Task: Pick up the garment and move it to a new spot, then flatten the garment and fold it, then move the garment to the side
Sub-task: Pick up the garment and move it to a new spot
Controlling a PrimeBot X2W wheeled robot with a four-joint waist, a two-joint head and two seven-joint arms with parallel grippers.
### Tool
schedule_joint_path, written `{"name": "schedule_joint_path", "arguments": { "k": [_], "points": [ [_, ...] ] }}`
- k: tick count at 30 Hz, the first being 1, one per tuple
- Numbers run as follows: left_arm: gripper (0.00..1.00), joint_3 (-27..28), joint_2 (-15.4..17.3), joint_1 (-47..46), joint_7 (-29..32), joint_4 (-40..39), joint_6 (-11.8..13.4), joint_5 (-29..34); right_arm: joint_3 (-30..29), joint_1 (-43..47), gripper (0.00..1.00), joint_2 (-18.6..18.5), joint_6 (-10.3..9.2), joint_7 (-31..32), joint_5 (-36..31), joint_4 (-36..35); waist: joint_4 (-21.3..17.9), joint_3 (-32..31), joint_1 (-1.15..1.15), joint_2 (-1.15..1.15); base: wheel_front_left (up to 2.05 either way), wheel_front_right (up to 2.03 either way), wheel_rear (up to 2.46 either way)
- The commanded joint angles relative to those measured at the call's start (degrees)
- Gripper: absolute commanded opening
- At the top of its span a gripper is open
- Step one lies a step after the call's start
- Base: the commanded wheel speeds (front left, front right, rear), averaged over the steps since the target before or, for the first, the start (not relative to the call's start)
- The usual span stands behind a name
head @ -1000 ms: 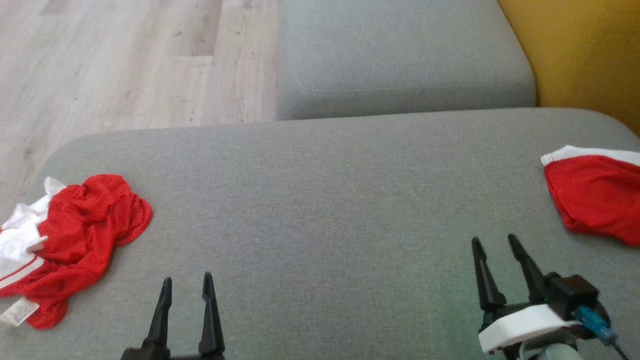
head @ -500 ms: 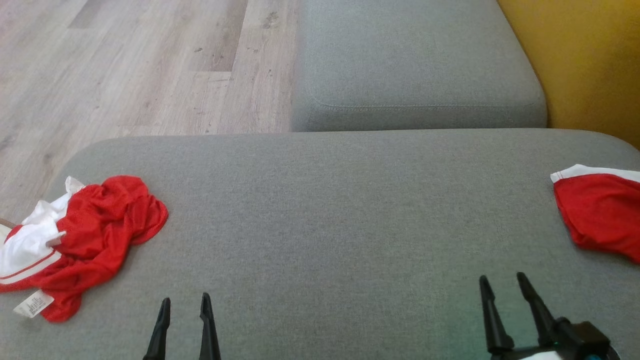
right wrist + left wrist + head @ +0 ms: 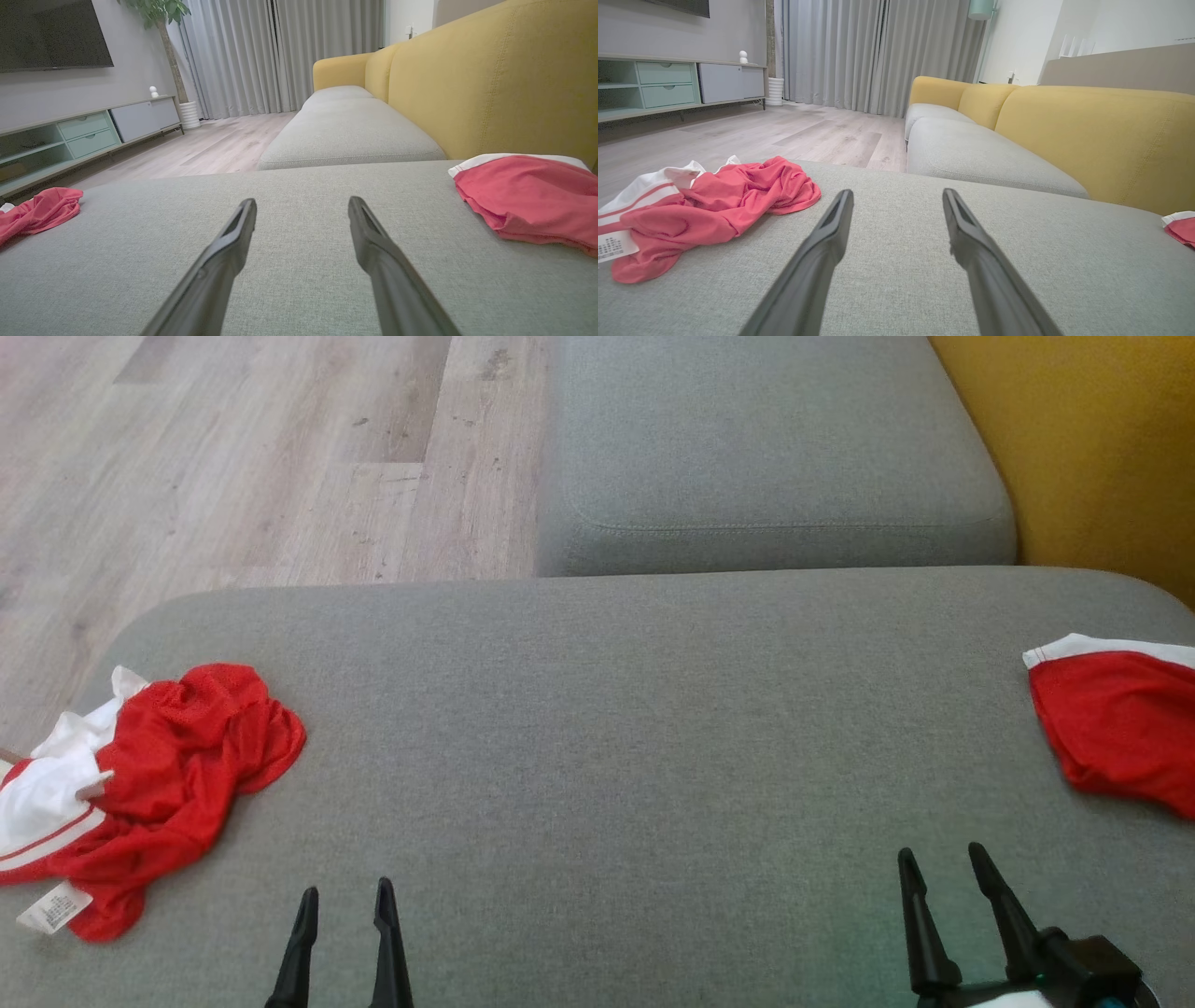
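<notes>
I see both grippers over the near edge of the big grey seat cushion [image 3: 616, 728]. The left gripper [image 3: 346, 889] has its two dark fingers spread apart and empty. The right gripper [image 3: 939, 851] is parted the same way and holds nothing. The crumpled red-and-white garment [image 3: 177, 775] lies bunched at the cushion's left end, with a white label [image 3: 54, 907] poking out on its near side, apart from the left gripper. A flatter red garment [image 3: 1116, 733] with a white band rests at the cushion's right end. Wooden floor [image 3: 233, 457] lies beyond the cushion's far left edge.
</notes>
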Motion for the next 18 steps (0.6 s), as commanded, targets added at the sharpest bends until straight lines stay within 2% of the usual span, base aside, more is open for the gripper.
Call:
{"name": "schedule_joint_path", "arguments": {
  "k": [1, 6, 11, 12, 13, 14, 18],
  "points": [
    [1.0, 1.86, -0.26, -3.06, -0.29, -1.79, 0.0, 0.07, 1.51, -2.44, 1.0, -0.32, 0.37, -0.62, 0.16, -1.98, 0.12, 0.0, 0.0, 0.0, 0.0, 0.0, 0.0],
    [1.0, 1.96, -0.26, -3.55, -0.29, -1.88, 0.12, 0.45, 2.63, -2.37, 1.0, -0.32, 0.37, -0.62, -0.12, -1.81, 2.6, 0.27, 0.0, 0.0, 0.0, 0.0, 0.0],
    [1.0, 2.72, -0.26, -3.86, -0.29, -2.34, 0.24, 1.5, 3.76, -2.59, 1.0, -0.32, 0.37, -0.62, 0.61, -1.71, 8.41, 0.28, 0.0, 0.0, 0.0, 0.0, 0.0],
    [1.0, 2.72, -0.26, -3.86, -0.29, -2.34, 0.24, 1.5, 3.76, -2.59, 1.0, -0.32, 0.37, -0.62, 0.61, -1.71, 8.41, 0.28, 0.0, 0.0, 0.0, 0.0, 0.0],
    [1.0, 3.2, -0.26, -3.6, -0.29, -2.47, 0.11, 2.12, 4.29, -2.77, 1.0, -0.32, 0.37, -0.62, 1.18, -1.71, 11.11, 0.32, 0.0, 0.0, 0.0, 0.0, 0.0],
    [1.0, 3.2, -0.26, -3.6, -0.29, -2.47, 0.11, 2.12, 4.29, -2.77, 1.0, -0.32, 0.37, -0.62, 1.18, -1.71, 11.11, 0.32, 0.0, 0.0, 0.0, 0.0, 0.0],
    [1.0, 4.44, -0.26, -2.87, -0.29, -3.09, -0.31, 3.42, 5.29, -3.01, 1.0, -0.32, 0.37, -0.62, 2.54, -1.65, 16.46, 0.52, 0.0, 0.0, 0.0, 0.0, 0.0]
  ]
}}
